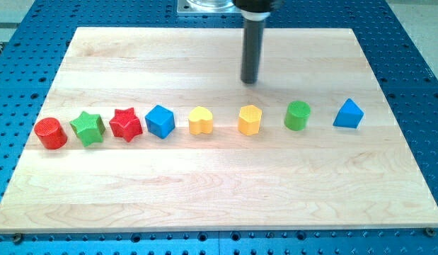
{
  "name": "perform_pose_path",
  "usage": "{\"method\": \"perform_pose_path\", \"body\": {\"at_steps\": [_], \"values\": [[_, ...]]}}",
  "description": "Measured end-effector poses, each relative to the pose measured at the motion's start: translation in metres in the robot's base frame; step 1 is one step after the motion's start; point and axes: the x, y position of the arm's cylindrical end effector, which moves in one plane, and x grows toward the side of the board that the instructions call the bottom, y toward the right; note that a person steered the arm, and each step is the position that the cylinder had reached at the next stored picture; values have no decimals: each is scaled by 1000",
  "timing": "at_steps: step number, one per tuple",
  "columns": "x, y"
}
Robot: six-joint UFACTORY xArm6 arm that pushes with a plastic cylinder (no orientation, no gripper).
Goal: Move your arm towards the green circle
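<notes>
The green circle is a short, upright cylinder with a ribbed top. It stands on the worktop toward its right edge, about midway between top and bottom edges.

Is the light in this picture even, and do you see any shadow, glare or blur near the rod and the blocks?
Camera view: light is soft and fairly even; my tip casts a faint shadow on the board, above the yellow hexagon; the green circle and the other blocks look sharp; no strong glare.
</notes>
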Motion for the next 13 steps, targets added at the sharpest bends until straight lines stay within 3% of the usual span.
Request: {"method": "perform_pose_path", "body": {"at_steps": [2,3,4,6,8,11,13], "values": [[8,152],[44,214],[87,214],[89,214],[152,197],[177,196],[180,116]]}}
